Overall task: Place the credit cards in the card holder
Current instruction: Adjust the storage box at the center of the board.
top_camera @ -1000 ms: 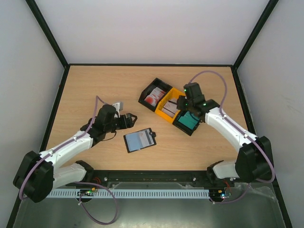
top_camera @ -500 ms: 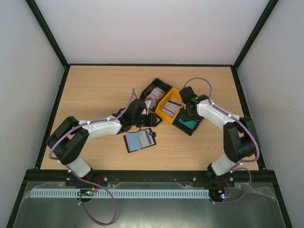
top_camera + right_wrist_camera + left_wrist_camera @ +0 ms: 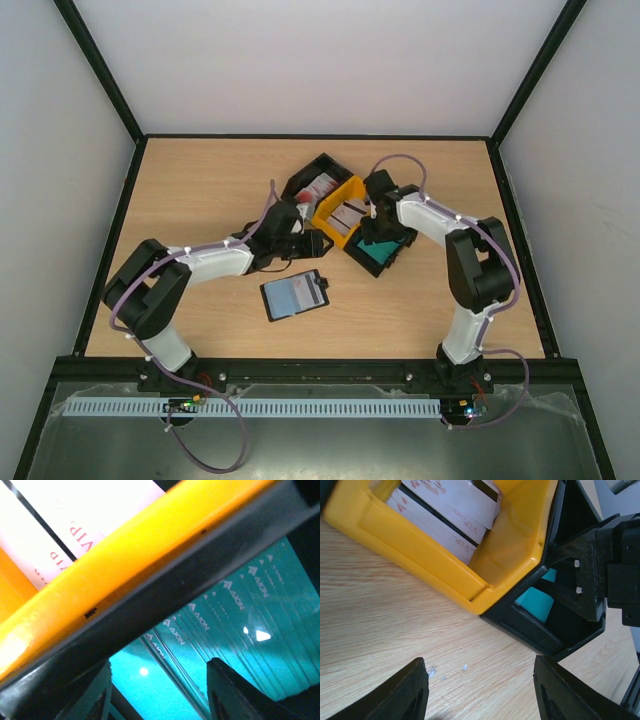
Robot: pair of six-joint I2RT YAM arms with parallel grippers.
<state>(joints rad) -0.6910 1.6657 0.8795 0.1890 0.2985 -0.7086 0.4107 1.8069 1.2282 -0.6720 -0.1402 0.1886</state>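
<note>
Top external view: a wooden surface (image 3: 200, 190) is seen, with the left arm (image 3: 215, 262) and the right arm (image 3: 440, 225) both stretched to a row of three trays set touching side by side near its middle. A far black tray (image 3: 300, 183) is placed at the left end, a yellow tray (image 3: 330, 220) in the middle and a near black tray (image 3: 368, 262) at the right end. The card holder (image 3: 295, 295) is laid open and flat on the surface, apart from the trays on their near side, its pale inside turned up. Red-blotched cards (image 3: 320, 188) are kept in the far black tray, white cards (image 3: 450, 500) are stood in the yellow tray, and teal cards (image 3: 240, 610) are stacked in the near black tray. The left fingers (image 3: 412, 695) are parted with nothing between them, over bare surface just beside the yellow tray's corner. The right fingers (image 3: 240, 690) are parted too, poised over the teal cards; no card is seen gripped.
</note>
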